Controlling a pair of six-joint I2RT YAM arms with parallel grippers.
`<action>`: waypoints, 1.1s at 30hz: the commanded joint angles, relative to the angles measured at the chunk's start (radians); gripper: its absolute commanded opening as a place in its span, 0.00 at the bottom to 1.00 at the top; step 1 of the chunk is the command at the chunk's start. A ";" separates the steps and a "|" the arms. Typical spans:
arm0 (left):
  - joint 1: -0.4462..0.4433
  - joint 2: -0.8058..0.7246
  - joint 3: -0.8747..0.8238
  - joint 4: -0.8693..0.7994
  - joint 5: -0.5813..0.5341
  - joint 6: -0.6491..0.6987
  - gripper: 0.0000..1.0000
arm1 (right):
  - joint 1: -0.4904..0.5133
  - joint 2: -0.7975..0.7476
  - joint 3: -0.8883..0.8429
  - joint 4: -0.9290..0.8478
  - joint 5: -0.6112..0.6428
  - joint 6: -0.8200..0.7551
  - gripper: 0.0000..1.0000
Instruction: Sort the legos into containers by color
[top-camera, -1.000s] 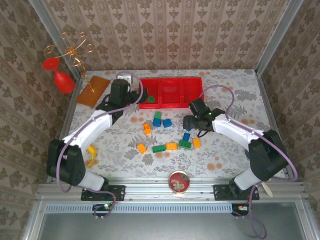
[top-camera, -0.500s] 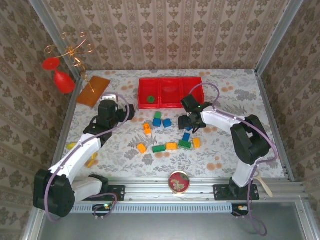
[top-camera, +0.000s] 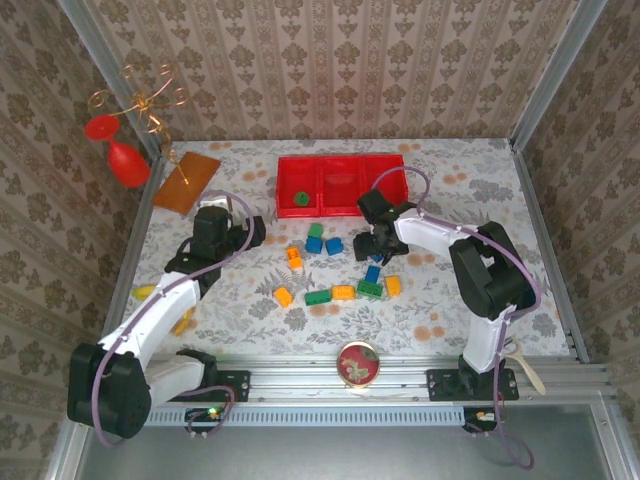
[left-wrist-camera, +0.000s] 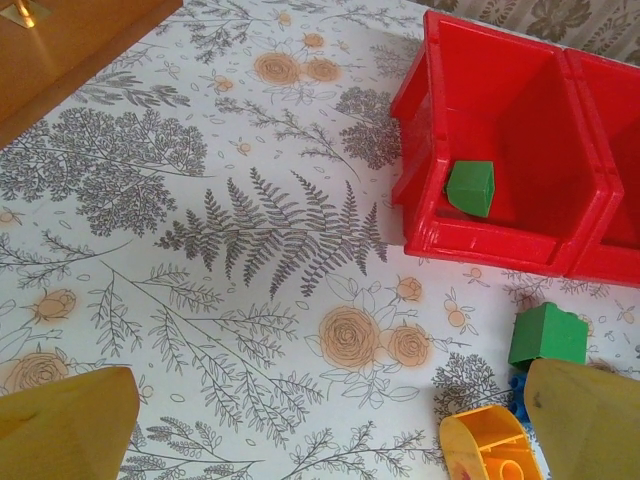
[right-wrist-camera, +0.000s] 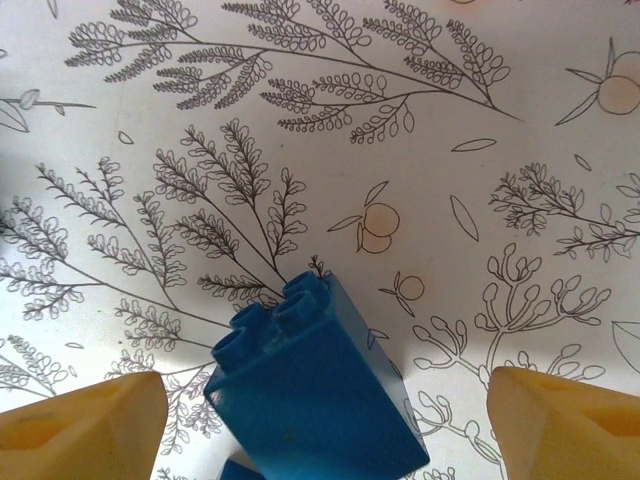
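Barely begun, I'd say: one green brick (top-camera: 300, 199) lies in the left bin of the red tray (top-camera: 385, 172), and from above the middle and right bins look bare. Everything else is out on the table in front of the tray's near wall. I count eleven loose bricks in a scattered patch there: three green, four blue and four orange. With the one already binned that makes twelve, four of them green. A sliver of blue peeping from under the blue brick in the right wrist view is one of the four blue ones. There are three bins for three colours, so blue and orange each have a bin yet to be claimed. The right claw (top-camera: 375, 248) hangs just in front of the tray's right bin. Its fingers are spread wide on either side of a blue brick (right-wrist-camera: 315, 390) without touching it, so there is no grip yet; that brick looks like the next to go. The left claw (top-camera: 258, 230) sits off the tray's left front corner, also spread apart and empty, with a loose green brick (left-wrist-camera: 547, 335) and an orange one (left-wrist-camera: 487, 450) near its right finger.
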 joint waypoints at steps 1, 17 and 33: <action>0.008 0.017 0.003 -0.001 0.019 -0.023 1.00 | 0.005 0.028 0.028 -0.038 -0.005 -0.020 0.84; 0.022 0.042 0.000 0.002 0.037 -0.029 1.00 | -0.009 0.077 0.065 -0.046 0.015 -0.005 0.72; 0.031 0.053 0.000 0.005 0.052 -0.039 1.00 | -0.041 0.044 0.027 -0.033 0.052 0.060 0.38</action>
